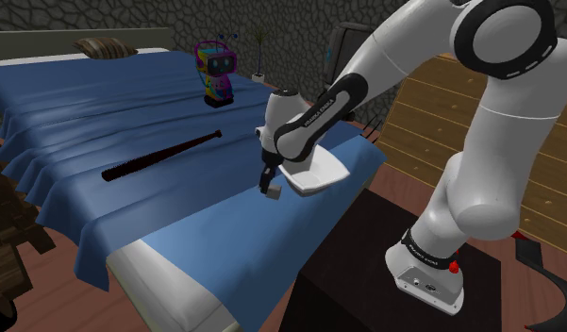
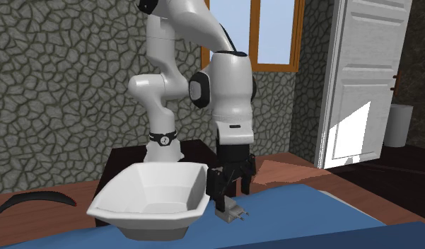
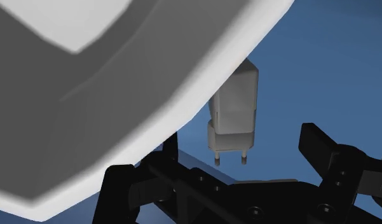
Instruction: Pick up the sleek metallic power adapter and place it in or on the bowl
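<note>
A small pale grey power adapter (image 3: 234, 114) with two prongs lies on the blue bed sheet, right beside the rim of the white bowl (image 3: 88, 95). My black gripper (image 3: 227, 172) hangs just above it, open, its fingers (image 3: 323, 149) apart and not touching it. In the second exterior view the gripper (image 2: 230, 180) stands straight over the adapter (image 2: 230, 209), to the right of the bowl (image 2: 150, 205). In the shoulder view the gripper (image 1: 267, 177) is over the adapter (image 1: 270, 190), with the bowl (image 1: 319, 174) partly hidden behind the arm.
A dark baseball bat (image 1: 163, 157) lies across the blue bed (image 1: 102, 104), and a colourful toy robot (image 1: 215, 74) stands further back. The bed's edge drops to a wooden floor near the stand (image 1: 366, 273). Stone walls and a white door (image 2: 363, 78) surround the room.
</note>
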`<state>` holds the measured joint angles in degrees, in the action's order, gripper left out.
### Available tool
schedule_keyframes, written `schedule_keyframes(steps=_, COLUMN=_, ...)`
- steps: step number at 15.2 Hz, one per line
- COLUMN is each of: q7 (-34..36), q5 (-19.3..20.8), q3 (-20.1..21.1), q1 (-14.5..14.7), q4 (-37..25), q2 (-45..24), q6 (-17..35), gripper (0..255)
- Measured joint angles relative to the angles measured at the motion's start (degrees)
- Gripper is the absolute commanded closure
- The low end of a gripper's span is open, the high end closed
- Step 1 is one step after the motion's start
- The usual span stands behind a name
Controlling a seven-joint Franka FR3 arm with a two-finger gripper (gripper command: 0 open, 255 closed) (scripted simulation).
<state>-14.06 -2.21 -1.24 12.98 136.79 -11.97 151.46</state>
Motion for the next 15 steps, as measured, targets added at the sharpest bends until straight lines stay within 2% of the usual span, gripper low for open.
schedule_keyframes(steps=3, q7=-0.4, q5=-0.4, q3=0.3, q1=-0.1, q4=-0.2, q2=-1.0, q6=2.7, gripper=0)
schedule_keyframes(steps=10, q7=-0.4, q5=-0.2, q3=0.7, q1=-0.1, q4=-0.5, q2=-3.8, q6=4.7, gripper=0)
schedule_keyframes(steps=11, q7=-0.4, q5=-0.2, q3=0.7, q1=-0.1, q4=-0.4, q2=-3.7, q6=4.7, gripper=255)
schedule_keyframes(steps=15, q7=-0.4, q5=-0.3, q3=0.5, q1=-0.3, q4=0.1, q2=-3.3, q6=3.4, gripper=255)
